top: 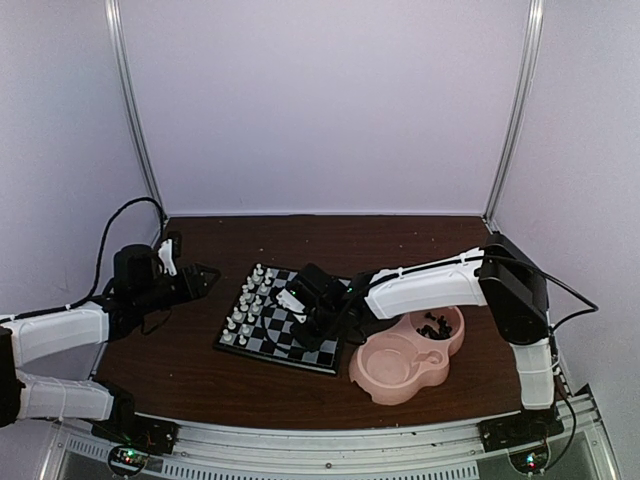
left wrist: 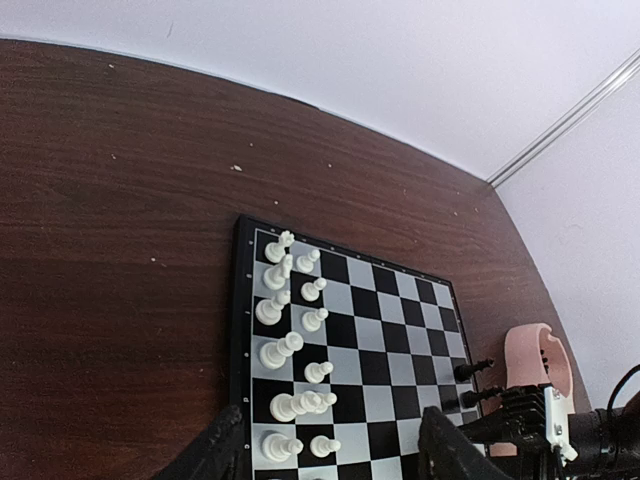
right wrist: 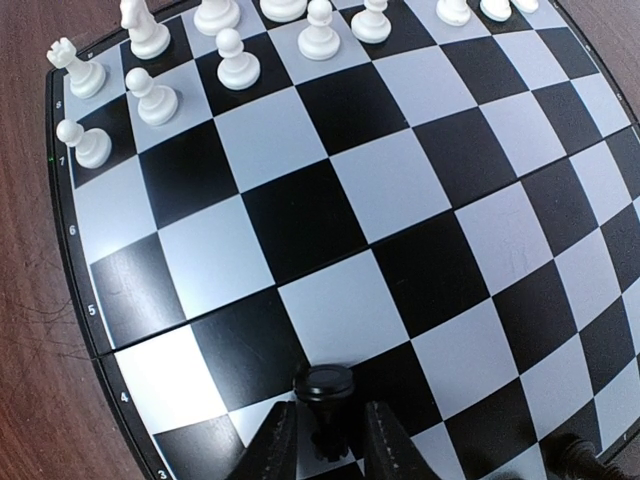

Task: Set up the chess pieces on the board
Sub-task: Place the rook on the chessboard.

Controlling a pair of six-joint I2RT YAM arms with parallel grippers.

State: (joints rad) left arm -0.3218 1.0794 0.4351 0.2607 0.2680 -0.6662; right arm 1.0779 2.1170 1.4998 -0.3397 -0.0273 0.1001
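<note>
White walls with two thin metal posts (top: pixel 132 110) box in a dark brown wooden table (top: pixel 200 385), so that's our whole little world here.

At the far left of the top view, the left gripper (left wrist: pixel 332 430) sits just off the board's left edge and points toward it. Its jaws are wide apart with nothing between them.

Next to it, in the middle of the table, is the small square chessboard with black and pale grey checks (top: pixel 275 338). The white plastic chessmen (left wrist: pixel 272 352) stand in two rows along its left side in the top view. The middle squares are bare.

Over the right part of the board we've got the right gripper (right wrist: pixel 330 415). At the bottom of its wrist view, a black plastic piece (right wrist: pixel 328 383) shows right between the two fingers (right wrist: pixel 275 450), its round base pointing away from them. The jaws sit close on either side of it, but we honestly can't tell whether they pinch it or just flank it. Two more black plastic chessmen (left wrist: pixel 470 370) stand near the board's right edge in the left wrist view.

Far right, just beside the board, is a pink plastic double-bowl dish (top: pixel 395 388). There's a heap of small black pieces (top: pixel 432 327) in its far bowl.
</note>
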